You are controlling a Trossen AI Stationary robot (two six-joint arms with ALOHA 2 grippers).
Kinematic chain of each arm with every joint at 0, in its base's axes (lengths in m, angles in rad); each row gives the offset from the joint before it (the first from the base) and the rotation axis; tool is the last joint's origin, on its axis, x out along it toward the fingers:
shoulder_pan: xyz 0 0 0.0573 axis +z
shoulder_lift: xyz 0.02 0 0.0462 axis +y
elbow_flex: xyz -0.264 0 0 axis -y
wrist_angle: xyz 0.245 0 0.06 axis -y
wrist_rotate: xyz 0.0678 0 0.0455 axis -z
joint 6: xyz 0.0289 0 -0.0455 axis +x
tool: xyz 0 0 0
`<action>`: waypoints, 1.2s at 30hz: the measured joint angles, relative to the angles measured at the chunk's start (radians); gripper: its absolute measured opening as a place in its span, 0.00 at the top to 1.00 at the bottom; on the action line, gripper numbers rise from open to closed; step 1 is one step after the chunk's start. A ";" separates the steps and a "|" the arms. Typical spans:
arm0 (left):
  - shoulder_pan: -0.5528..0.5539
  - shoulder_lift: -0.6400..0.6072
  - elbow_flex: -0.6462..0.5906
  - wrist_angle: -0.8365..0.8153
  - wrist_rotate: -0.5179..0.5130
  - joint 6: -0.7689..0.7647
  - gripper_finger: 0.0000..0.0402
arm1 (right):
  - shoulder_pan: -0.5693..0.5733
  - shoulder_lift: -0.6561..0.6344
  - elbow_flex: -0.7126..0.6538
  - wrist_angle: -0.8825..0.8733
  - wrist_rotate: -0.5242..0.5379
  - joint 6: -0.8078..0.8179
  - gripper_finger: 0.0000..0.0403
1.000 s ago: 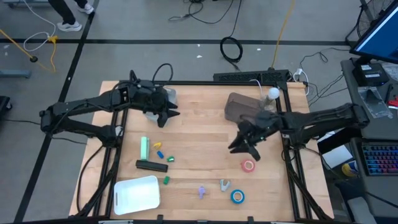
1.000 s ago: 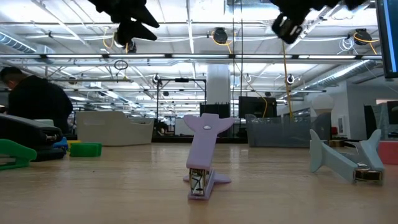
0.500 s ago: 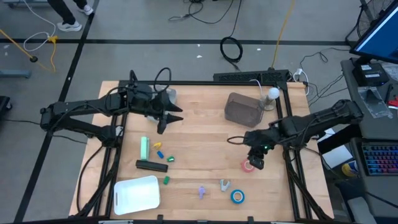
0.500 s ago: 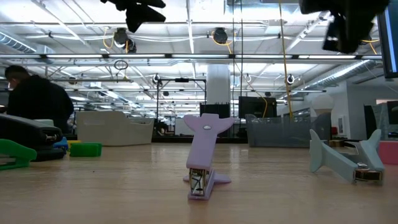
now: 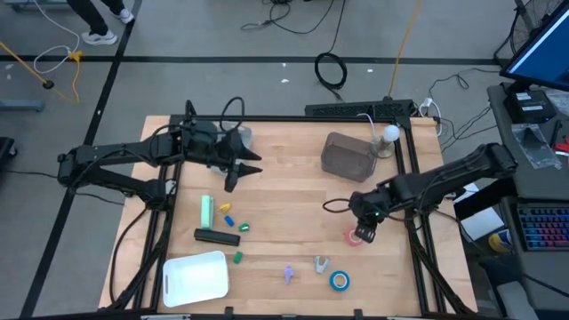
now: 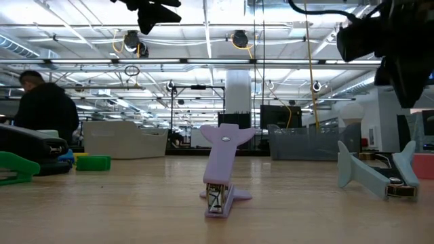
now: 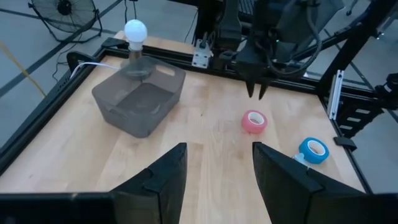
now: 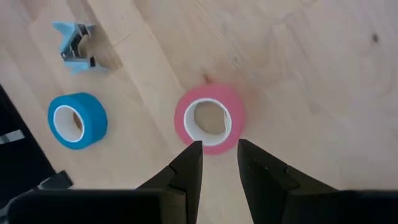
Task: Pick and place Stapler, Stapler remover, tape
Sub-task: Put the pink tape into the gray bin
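A red tape roll (image 5: 356,236) lies flat on the table at the right. My right gripper (image 5: 364,231) hangs just above it, pointing down, its fingers a little open and empty; in the right wrist view the fingertips (image 8: 214,158) stand over the red roll's (image 8: 209,119) near rim. A blue tape roll (image 5: 340,281) lies flat nearer the front edge. A purple stapler remover (image 5: 289,274) and a blue-grey one (image 5: 321,264) stand beside it. A green stapler (image 5: 207,212) and a black stapler (image 5: 217,236) lie at the left. My left gripper (image 5: 246,169) hovers open and empty over the far left.
A dark see-through bin (image 5: 347,156) stands at the far right with a light bulb (image 5: 389,133) behind it. A white tray (image 5: 196,276) sits at the near left corner. Small yellow, blue and green bits (image 5: 229,218) lie by the staplers. A person (image 6: 41,112) shows beyond the table.
My right gripper has sunk toward the red tape roll, shifting a little toward the table's near right. It has tipped from a shallow slant to pointing steeply down and rolled about its own line. My left gripper has swung slightly rightward and rolled, then held still.
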 joint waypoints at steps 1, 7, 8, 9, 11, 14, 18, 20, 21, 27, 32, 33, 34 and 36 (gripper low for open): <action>-0.004 0.000 0.000 0.000 0.000 0.000 0.54 | 0.000 0.000 -0.011 0.022 -0.004 0.006 0.77; -0.011 0.000 0.000 0.000 0.002 -0.001 0.54 | -0.012 0.000 -0.070 0.044 -0.085 0.067 0.77; -0.011 0.000 0.000 0.000 0.002 -0.001 0.54 | -0.017 -0.001 -0.076 0.038 -0.079 0.091 0.77; -0.011 0.000 0.000 0.000 0.001 -0.001 0.54 | -0.023 -0.001 -0.082 0.035 -0.077 0.104 0.76; -0.011 0.000 0.000 0.000 0.001 -0.001 0.54 | -0.032 0.000 -0.090 0.035 -0.077 0.105 0.74; -0.011 0.000 0.000 0.000 0.001 -0.001 0.54 | -0.035 0.000 -0.094 0.036 -0.078 0.105 0.68; -0.011 0.000 0.000 0.000 0.001 -0.004 0.54 | -0.035 0.000 -0.094 0.037 -0.078 0.120 0.57; -0.011 0.000 0.000 0.000 0.001 -0.004 0.54 | -0.035 0.000 -0.094 0.047 -0.078 0.124 0.52; -0.011 0.000 0.000 0.000 0.001 -0.004 0.54 | -0.035 0.000 -0.094 0.059 -0.078 0.124 0.50; -0.011 0.000 0.000 0.000 0.000 -0.004 0.54 | -0.025 0.036 -0.094 0.112 -0.078 0.131 0.46; -0.011 0.000 0.000 0.008 -0.002 -0.003 0.54 | -0.026 0.091 -0.131 0.125 -0.080 0.107 0.47; -0.011 0.000 0.000 0.007 -0.002 -0.003 0.54 | -0.026 0.098 -0.140 0.133 -0.080 0.106 0.48; -0.011 0.000 0.000 0.007 -0.003 -0.002 0.54 | -0.026 0.104 -0.148 0.141 -0.080 0.105 0.48; -0.011 0.000 0.000 0.007 -0.003 -0.001 0.54 | -0.026 0.114 -0.161 0.159 -0.080 0.105 0.47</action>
